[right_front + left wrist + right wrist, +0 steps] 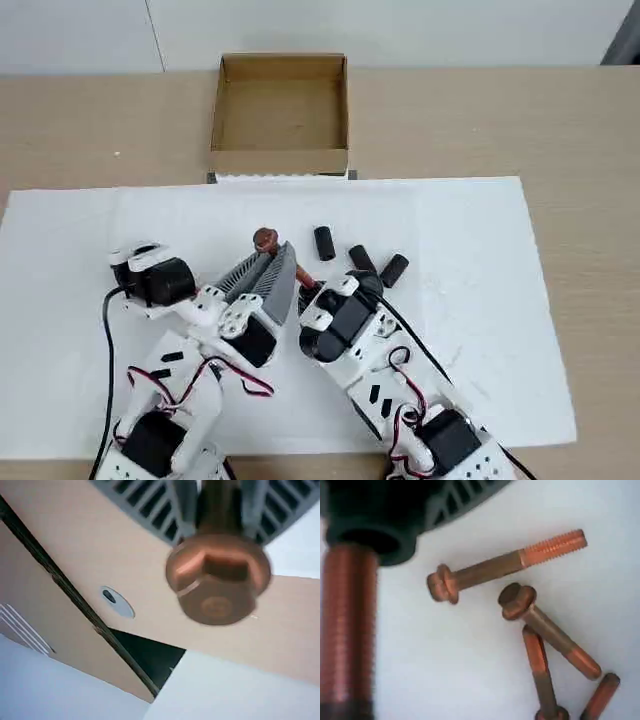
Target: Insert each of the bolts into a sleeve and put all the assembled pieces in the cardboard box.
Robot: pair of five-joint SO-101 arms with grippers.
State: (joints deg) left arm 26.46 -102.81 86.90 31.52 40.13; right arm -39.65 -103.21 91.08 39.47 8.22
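Left gripper clamped on bolt, bolt head pointing toward cardboard box. Box at middle of table's far edge. Right gripper closed round black sleeve; bolt's threaded tip is at sleeve's mouth. Both over middle of white sheet. Three loose sleeves just beside grippers, toward table's right edge. Loose bolts lie on sheet beneath left arm.

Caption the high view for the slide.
Left hand grips a bolt over the white sheet, three loose sleeves beside it, box beyond.
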